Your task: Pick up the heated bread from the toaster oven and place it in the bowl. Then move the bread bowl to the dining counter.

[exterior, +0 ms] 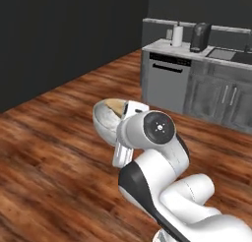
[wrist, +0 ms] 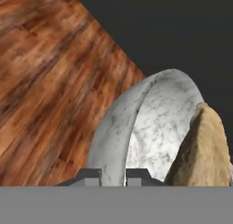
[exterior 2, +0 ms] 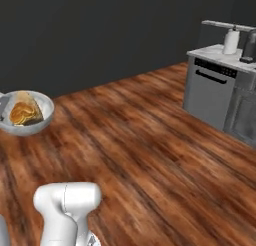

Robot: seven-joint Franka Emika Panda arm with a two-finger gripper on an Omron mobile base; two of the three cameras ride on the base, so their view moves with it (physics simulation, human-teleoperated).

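Hand (wrist: 113, 176): its two dark fingertips (wrist: 88, 176) stand either side of the bowl's rim, clamped on it (the wall runs straight up between them).
Bowl (wrist: 154, 118): grey-white marbled stone, round and shallow, carried in the air over the wooden floor (wrist: 50, 77), well apart from any desk; seen edge-on in the hand view, level in the right base view.
Heated bread (exterior 2: 23, 111): inside the bowl, a bumpy golden-orange piece resting against the inner wall, large, filling much of the bowl.
Progress: the bread is already in the bowl and the bowl is lifted, so the first half looks done.
Left: carrying the bowl to the dining counter and setting it down.
Far: a grey dishwasher front (exterior: 166, 83) under a marble desk (exterior: 170, 48), carrying a white paper towel roll and a dark appliance (exterior: 200, 37).
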